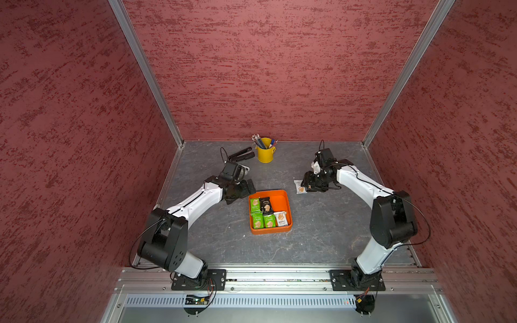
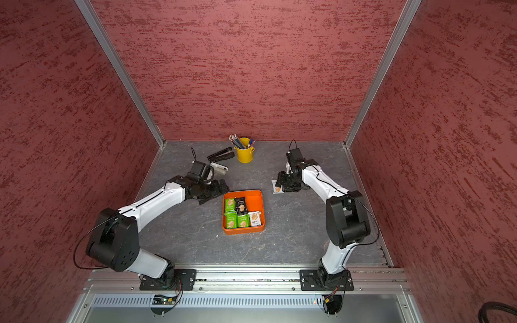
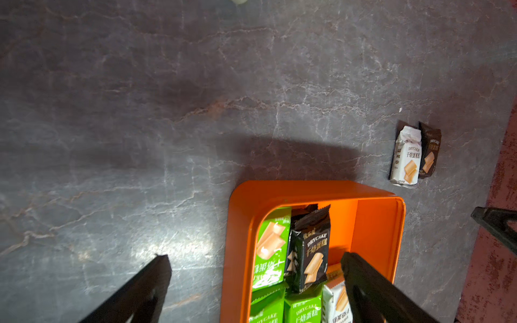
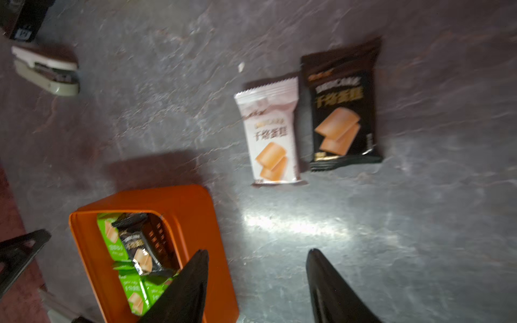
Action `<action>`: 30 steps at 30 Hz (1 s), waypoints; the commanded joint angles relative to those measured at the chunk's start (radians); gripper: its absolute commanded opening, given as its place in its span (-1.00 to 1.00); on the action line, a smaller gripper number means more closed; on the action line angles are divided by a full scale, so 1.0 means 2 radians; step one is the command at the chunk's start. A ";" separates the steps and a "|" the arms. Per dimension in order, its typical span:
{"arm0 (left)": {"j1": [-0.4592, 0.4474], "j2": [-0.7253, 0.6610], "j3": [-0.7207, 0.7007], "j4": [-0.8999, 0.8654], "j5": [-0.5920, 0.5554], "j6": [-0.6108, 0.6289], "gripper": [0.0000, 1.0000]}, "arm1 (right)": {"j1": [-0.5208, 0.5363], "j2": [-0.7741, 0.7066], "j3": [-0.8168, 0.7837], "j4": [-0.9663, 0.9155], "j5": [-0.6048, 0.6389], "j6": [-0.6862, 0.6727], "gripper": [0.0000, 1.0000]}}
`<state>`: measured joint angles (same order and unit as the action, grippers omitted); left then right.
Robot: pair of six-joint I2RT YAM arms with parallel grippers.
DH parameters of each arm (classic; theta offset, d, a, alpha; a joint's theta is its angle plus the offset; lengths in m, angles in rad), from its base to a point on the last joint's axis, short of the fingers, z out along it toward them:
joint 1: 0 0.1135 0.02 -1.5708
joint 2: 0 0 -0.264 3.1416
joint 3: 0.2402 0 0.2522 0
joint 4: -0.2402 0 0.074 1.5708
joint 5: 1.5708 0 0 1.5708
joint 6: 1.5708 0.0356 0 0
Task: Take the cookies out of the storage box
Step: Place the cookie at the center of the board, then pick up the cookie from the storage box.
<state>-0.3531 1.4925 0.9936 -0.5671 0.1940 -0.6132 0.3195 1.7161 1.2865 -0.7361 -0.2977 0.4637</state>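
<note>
The orange storage box [image 1: 282,193] [image 2: 255,195] sits mid-table. Inside it lie several cookies: green packets [image 1: 255,204], a black one [image 1: 265,204] and a white one [image 1: 280,218]. Two more cookies lie on the table to the box's far right: a white packet [image 4: 270,134] [image 3: 407,159] [image 1: 300,186] and a black packet [image 4: 341,112] [image 3: 429,153]. My right gripper [image 4: 258,251] [image 1: 312,183] hangs open and empty just above them, hiding the black one in both top views. My left gripper [image 3: 255,256] [image 1: 242,192] is wide open at the box's far-left corner, one finger over the box, one over the table.
A yellow pencil cup [image 1: 265,152] stands at the back wall with a black stapler [image 1: 242,155] beside it. A grey-white stapler-like device [image 4: 47,72] [image 1: 246,168] lies behind my left wrist. Red walls close three sides.
</note>
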 commanded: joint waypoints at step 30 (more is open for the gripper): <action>0.095 -0.098 -0.080 -0.017 0.073 0.073 0.99 | 0.258 0.108 0.110 0.001 0.131 0.053 0.36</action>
<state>-0.1726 1.3140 0.8474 -0.5991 0.3344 -0.4843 0.8234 1.9121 1.4662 -0.6697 -0.1047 0.5911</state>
